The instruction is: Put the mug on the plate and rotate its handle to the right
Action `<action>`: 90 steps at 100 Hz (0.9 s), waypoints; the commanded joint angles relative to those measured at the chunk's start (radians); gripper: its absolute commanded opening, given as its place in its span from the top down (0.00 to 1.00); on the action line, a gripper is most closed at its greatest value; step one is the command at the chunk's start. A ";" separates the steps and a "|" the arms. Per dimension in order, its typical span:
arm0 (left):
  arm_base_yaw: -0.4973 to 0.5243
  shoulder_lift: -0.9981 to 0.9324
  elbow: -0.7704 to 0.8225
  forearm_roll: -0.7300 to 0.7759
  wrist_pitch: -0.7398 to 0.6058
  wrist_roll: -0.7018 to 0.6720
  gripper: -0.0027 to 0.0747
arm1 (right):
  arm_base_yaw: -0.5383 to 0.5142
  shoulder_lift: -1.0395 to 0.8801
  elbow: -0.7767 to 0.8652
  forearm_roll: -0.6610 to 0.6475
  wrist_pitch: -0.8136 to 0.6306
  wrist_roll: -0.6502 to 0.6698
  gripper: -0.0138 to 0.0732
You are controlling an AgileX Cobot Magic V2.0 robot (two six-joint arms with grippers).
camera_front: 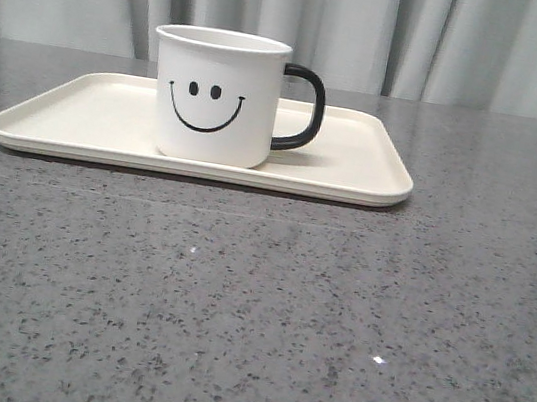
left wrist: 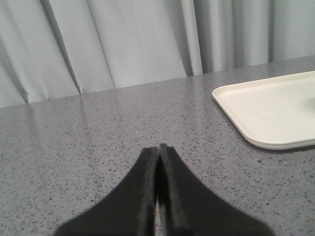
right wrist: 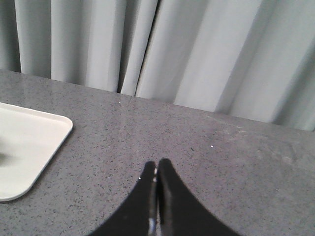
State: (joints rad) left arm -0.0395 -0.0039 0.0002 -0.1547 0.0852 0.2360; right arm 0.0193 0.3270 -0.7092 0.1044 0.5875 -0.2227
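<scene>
The white cylindrical mug with a black smiley face [camera_front: 216, 95] stands upright on the flat cream-coloured rectangular plate with rounded corners and a low rim [camera_front: 79, 112], roughly at the plate's middle. Its glossy black C-shaped handle [camera_front: 302, 109] points to the plate's right end, and the face looks toward the front camera. Judged from this, both parts of the task look done: mug on plate, handle to the right.

The plate lies on a grey speckled stone-like surface [camera_front: 252, 310], with pale grey pleated curtains [camera_front: 425, 32] behind it. Neither arm appears in the front view. The left claw [left wrist: 158, 147] is pressed together and grips nothing; in its wrist view it sits well apart from the plate, with only one end of the plate visible. The right claw [right wrist: 156, 169] is likewise pressed together and empty, also well away from the plate's near corner.

With both claws clear, little threatens the result. The risks would come from any further motion: an arm sweeping toward the plate could catch the low rim and slide the plate on the smooth surface, carrying the mug along, or it could clip the handle and turn the mug out of alignment. A closed claw brushing the tall mug near its lip could also tip it. Staying clear looks safest.
</scene>
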 commanded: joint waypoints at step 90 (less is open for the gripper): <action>-0.008 -0.030 0.011 -0.003 -0.085 0.000 0.99 | -0.005 -0.358 0.714 0.122 -0.587 0.002 0.92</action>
State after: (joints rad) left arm -0.0395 -0.0039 0.0002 -0.1547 0.0852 0.2360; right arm 0.0193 -0.0101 0.0049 0.2182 0.1281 -0.2227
